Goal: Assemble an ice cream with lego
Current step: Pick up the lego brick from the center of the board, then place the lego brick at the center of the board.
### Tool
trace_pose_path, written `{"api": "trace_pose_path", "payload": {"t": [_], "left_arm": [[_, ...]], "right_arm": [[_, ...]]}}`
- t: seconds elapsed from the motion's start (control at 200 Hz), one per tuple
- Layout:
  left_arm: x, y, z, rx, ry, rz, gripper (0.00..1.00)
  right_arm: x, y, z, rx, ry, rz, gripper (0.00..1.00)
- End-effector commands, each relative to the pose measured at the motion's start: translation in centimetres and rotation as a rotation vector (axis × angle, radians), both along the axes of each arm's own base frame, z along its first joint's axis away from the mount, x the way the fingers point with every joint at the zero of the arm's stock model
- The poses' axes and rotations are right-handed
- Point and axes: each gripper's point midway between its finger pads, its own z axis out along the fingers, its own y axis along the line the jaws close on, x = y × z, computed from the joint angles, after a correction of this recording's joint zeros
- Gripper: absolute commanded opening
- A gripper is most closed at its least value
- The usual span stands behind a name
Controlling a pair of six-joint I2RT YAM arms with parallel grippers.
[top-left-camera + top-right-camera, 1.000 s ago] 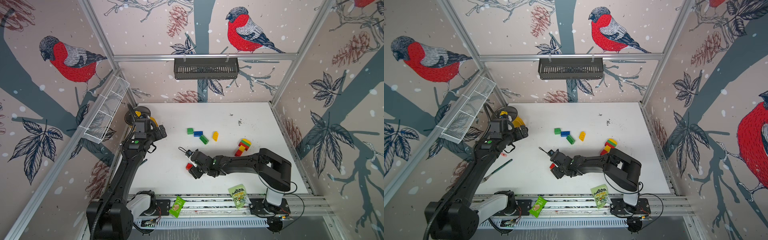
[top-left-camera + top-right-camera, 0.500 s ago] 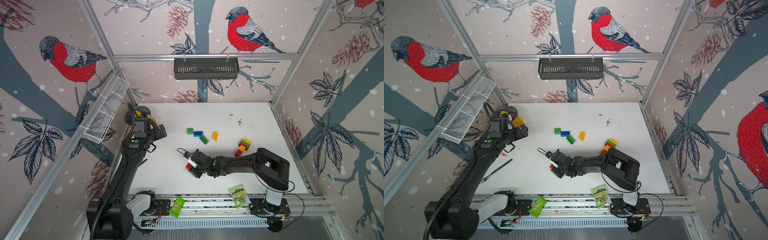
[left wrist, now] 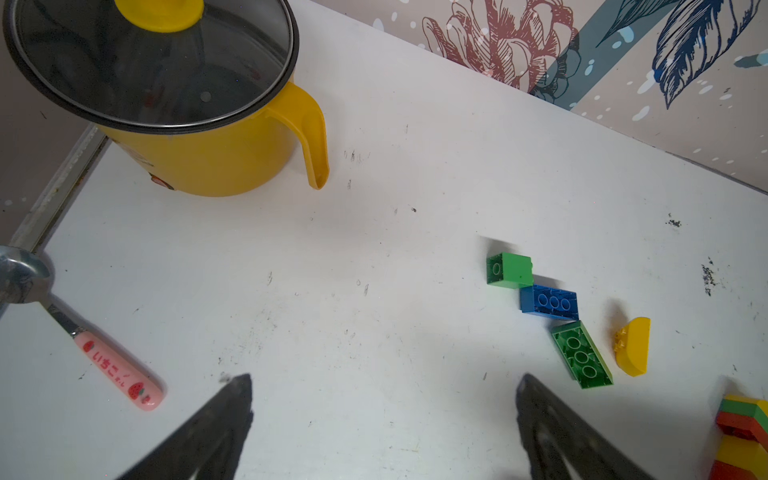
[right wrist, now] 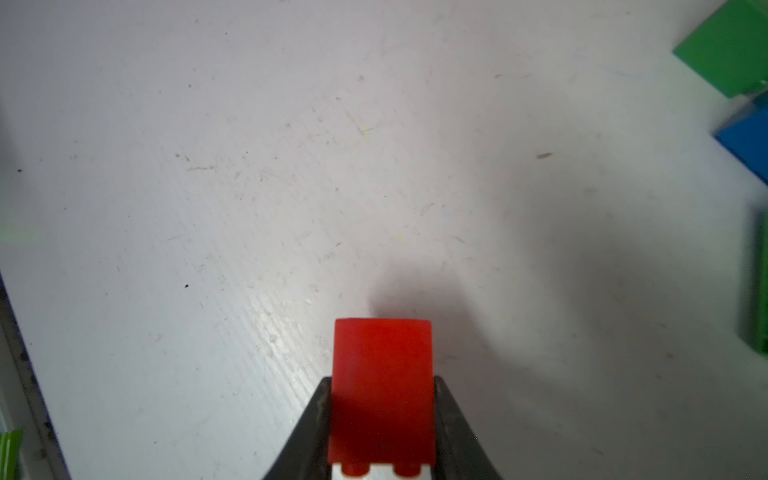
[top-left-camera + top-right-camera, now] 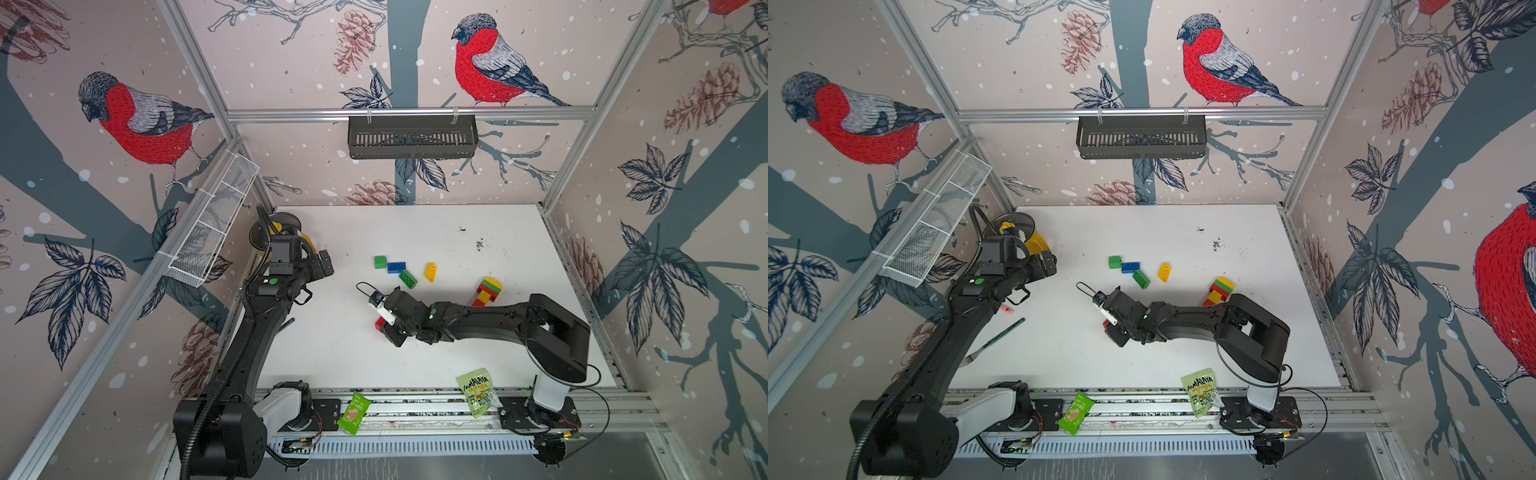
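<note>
Nearest, the right tool is clamped on a small red plastic brick, a pad on each flank, low over the white desk. This is judged a pickup for stacking. Beyond lie a green square brick, a blue oblong brick, a green oblong brick and a yellow half-round brick, loose for picking. The part-built red, yellow and green stack waits beside the right arm. Farther off, the left tool stands apart over bare desk, idle.

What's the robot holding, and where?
The right gripper pinches the red lego brick by its two opposite sides. The left gripper holds nothing.
</note>
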Motion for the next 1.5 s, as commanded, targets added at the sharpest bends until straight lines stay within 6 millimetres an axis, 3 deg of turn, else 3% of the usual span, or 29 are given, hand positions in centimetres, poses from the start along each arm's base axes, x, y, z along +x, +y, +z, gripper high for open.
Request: {"api": "trace_pose_path", "payload": {"t": [0.0,0.12,0.22,0.34,0.645,0.841,0.961,1.046,1.126,1.211,1.286,1.356,1.496], "left_arm": [[-0.1,-0.7,0.2,-0.016,0.002,-0.044,0.98],[-0.6,-1.7,-0.4,-0.055,0.031,-0.091,0.98],[-0.9,-2.9,-1.1,-0.094,0.044,-0.150,0.98],[-0.9,-3.2,-2.0,-0.104,0.064,-0.164,0.98],[-0.6,-3.5,-3.2,-0.118,0.110,-0.174,0.98],[-0.7,-3.4,-4.1,-0.119,0.145,-0.170,0.98],[-0.7,-3.4,-4.5,-0.118,0.166,-0.168,0.98],[-0.7,-3.4,-4.6,-0.117,0.181,-0.172,0.98],[-0.6,-3.6,-4.5,-0.122,0.186,-0.186,0.98],[-0.8,-4.1,-4.6,-0.138,0.192,-0.207,0.98],[-1.0,-4.5,-4.6,-0.156,0.189,-0.227,0.98],[-1.1,-4.4,-4.6,-0.153,0.184,-0.223,0.98],[-1.1,-4.4,-4.8,-0.147,0.191,-0.228,0.98]], "right_arm": [[-1.8,-6.0,-0.9,-0.229,0.225,-0.103,0.32],[-2.4,-11.2,-0.7,-0.441,0.387,-0.224,0.33],[-3.4,-12.9,-1.2,-0.559,0.466,-0.255,0.33],[-4.0,-12.6,-2.4,-0.607,0.517,-0.250,0.32],[-2.3,-10.6,-5.3,-0.679,0.529,-0.208,0.33],[-0.6,-9.4,-5.2,-0.664,0.499,-0.209,0.34],[0.2,-9.2,-3.8,-0.653,0.470,-0.235,0.32],[-0.6,-9.5,-2.3,-0.615,0.488,-0.249,0.28],[-2.9,-10.6,-1.5,-0.606,0.565,-0.239,0.28],[-5.7,-12.8,-1.5,-0.669,0.650,-0.245,0.28],[-6.5,-13.6,-1.8,-0.673,0.677,-0.265,0.31],[-5.6,-13.5,-2.5,-0.661,0.654,-0.280,0.32],[-0.4,-10.8,-3.8,-0.599,0.493,-0.310,0.29]]}}
